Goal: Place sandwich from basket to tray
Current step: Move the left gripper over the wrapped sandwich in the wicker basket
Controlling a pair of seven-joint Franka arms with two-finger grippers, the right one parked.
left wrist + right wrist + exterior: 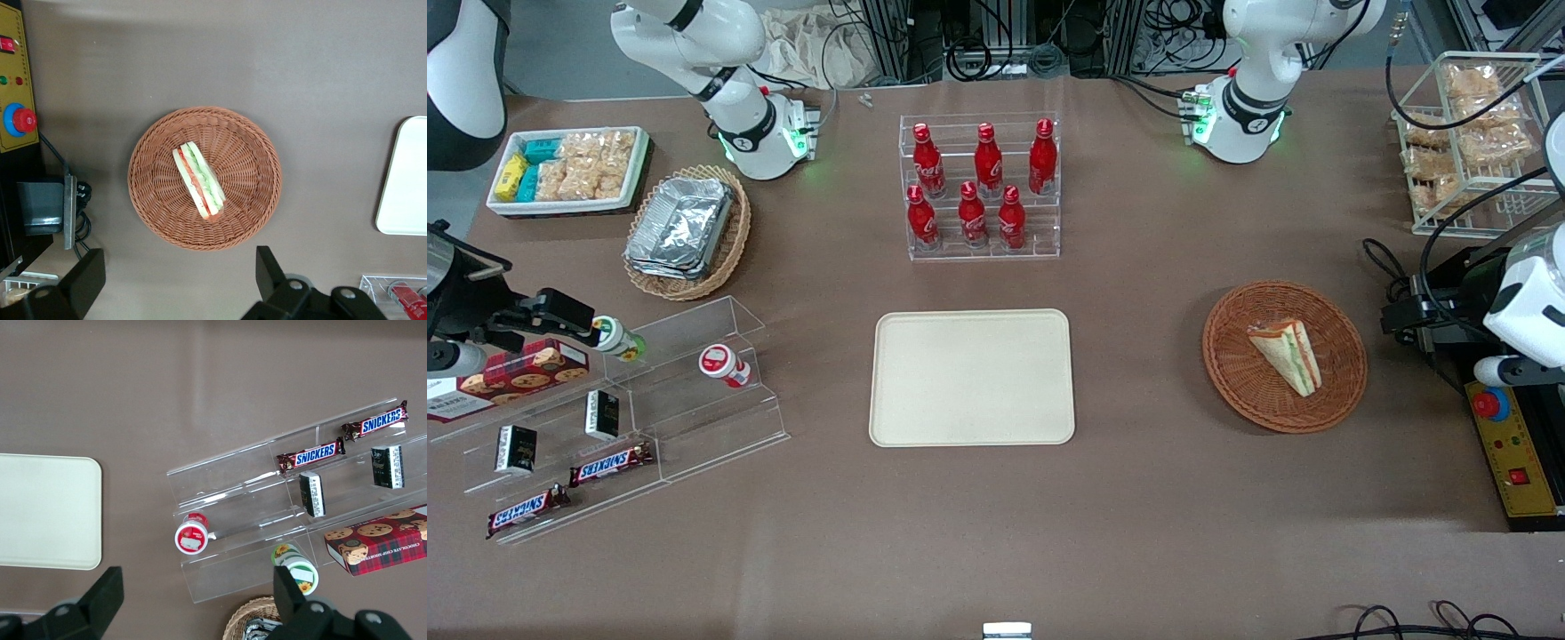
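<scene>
The sandwich (1287, 354) lies inside the round reddish-brown basket (1232, 373) toward the working arm's end of the table (1138, 498), resting on its edge, cut side up, with its green and orange-red filling showing in stripes between the bread slices. The cream tray (972, 377) sits bare and well apart from the basket, nearer the middle of the table. In the wrist view the tool (175, 281) hangs high above the basket with its fingers (270, 269) spread wide and nothing between them, the sandwich (199, 181) almost under the gap. The step in hand looks like the approach. To do it well, centre over the wedge, turn so the fingers close across the two bread faces at the thick part, and descend without catching the basket (153, 200) rim; squeeze gently, since the bread would likely give.
</scene>
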